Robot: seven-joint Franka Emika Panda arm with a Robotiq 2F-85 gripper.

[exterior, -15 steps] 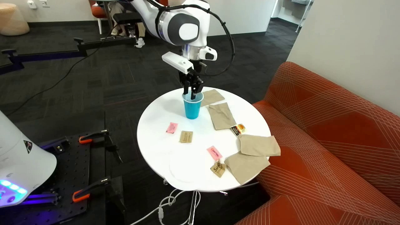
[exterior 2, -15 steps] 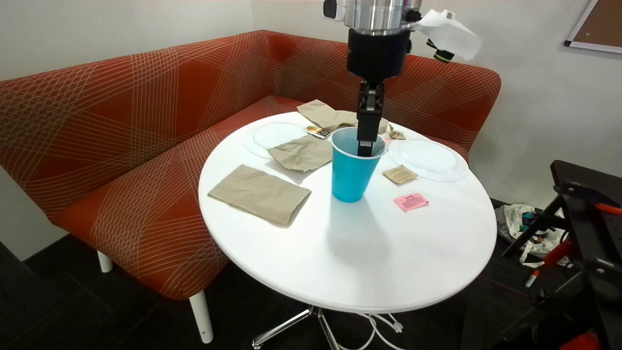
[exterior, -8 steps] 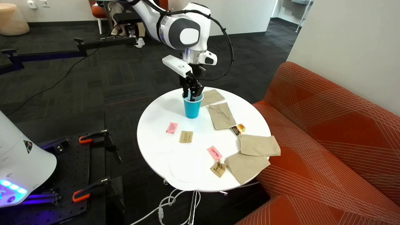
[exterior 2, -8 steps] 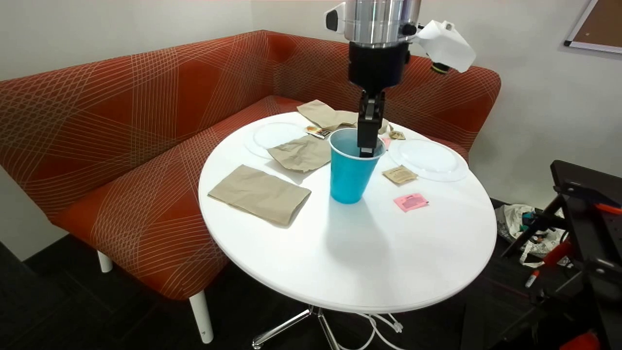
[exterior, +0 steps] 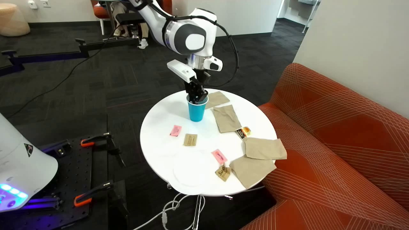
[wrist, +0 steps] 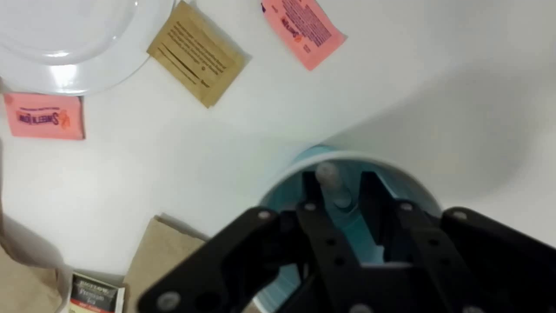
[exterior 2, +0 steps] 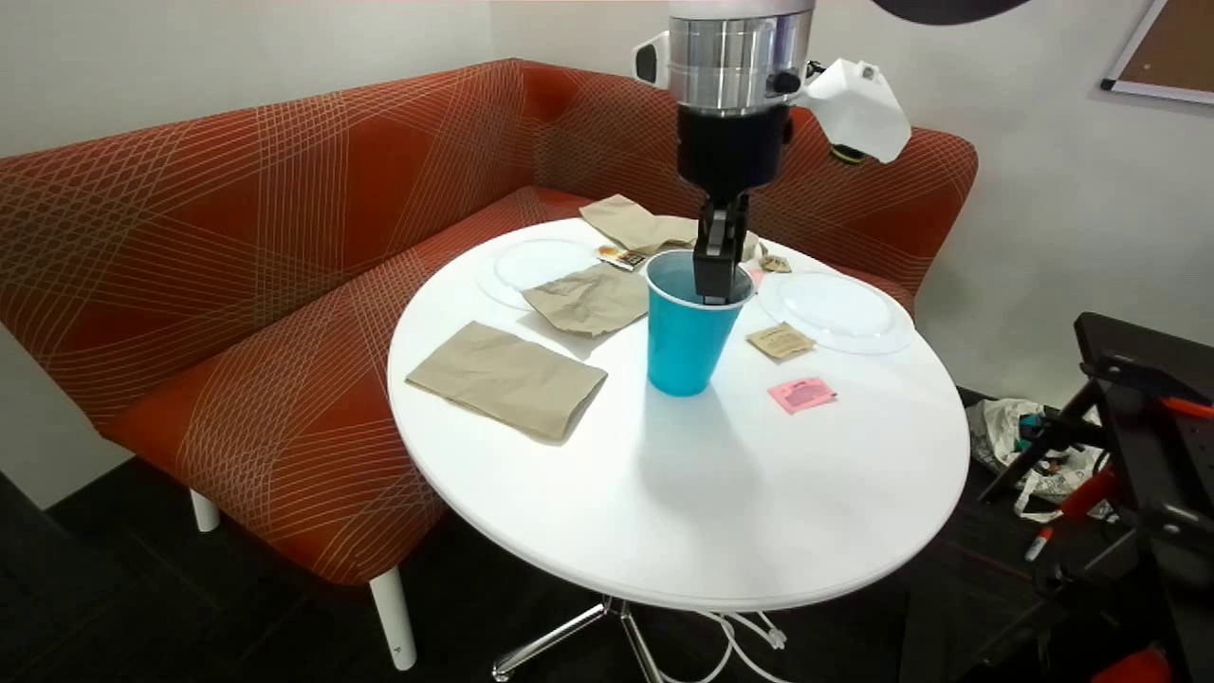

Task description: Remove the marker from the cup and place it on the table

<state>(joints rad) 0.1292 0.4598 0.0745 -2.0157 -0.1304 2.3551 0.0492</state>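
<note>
The turquoise cup [exterior: 196,113] stands upright on the round white table [exterior: 163,150]. Both exterior views show the cup [exterior 2: 688,351]. My gripper [exterior 2: 713,294] points down and its fingertips are inside the cup, below the rim. In the wrist view the gripper [wrist: 339,180] is open, with a gap between its black fingers [wrist: 370,191]. The marker [wrist: 331,179] shows between them as a pale, blurred round end. It leans near the cup wall, closer to the left finger, with space toward the right finger. I cannot tell whether it touches. The marker is hidden in both exterior views.
Tan napkins [exterior 2: 507,379], pink packets [exterior 2: 802,394] and brown packets [exterior 2: 781,341] lie around the cup. Clear plastic plates [exterior 2: 836,313] and a tea bag packet [exterior: 243,132] are on the table. An orange sofa [exterior: 319,153] borders the table.
My gripper has moved down, deeper into the cup. The cup has shifted only very slightly. The packets and napkins have not moved.
</note>
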